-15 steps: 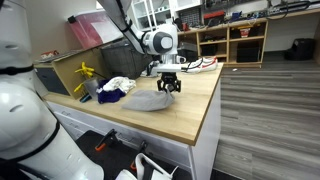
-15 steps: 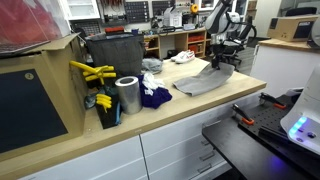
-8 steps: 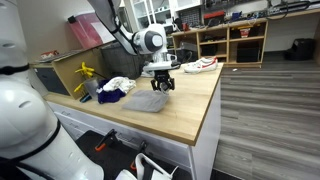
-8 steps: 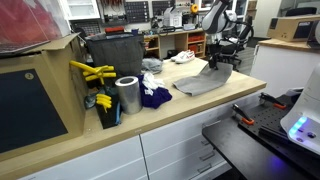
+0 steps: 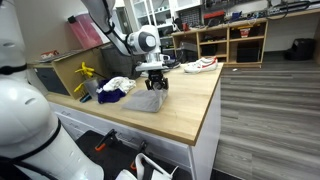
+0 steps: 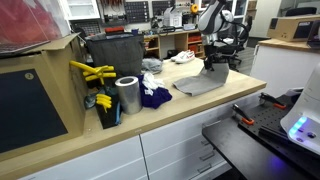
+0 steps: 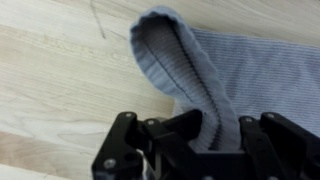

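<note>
A grey knitted cloth (image 5: pixel 146 100) lies on the wooden counter (image 5: pixel 185 115), also in the exterior view (image 6: pixel 203 83). My gripper (image 5: pixel 154 84) is shut on one edge of the cloth and lifts it so the fabric folds over itself; it shows in the exterior view too (image 6: pixel 213 62). In the wrist view the grey cloth (image 7: pixel 190 70) runs up as a folded ribbed strip between my black fingers (image 7: pixel 205 135), with the rest spread flat on the wood.
A blue and white cloth heap (image 5: pixel 116 89) (image 6: pixel 152 96) lies beside the grey cloth. A metal can (image 6: pixel 127 95), a yellow tool (image 6: pixel 92 72) and a dark bin (image 6: pixel 112 55) stand on the counter. Shelving (image 5: pixel 232 40) stands behind.
My gripper has moved with the pinched cloth edge toward the blue and white heap, folding the grey cloth further over itself.
</note>
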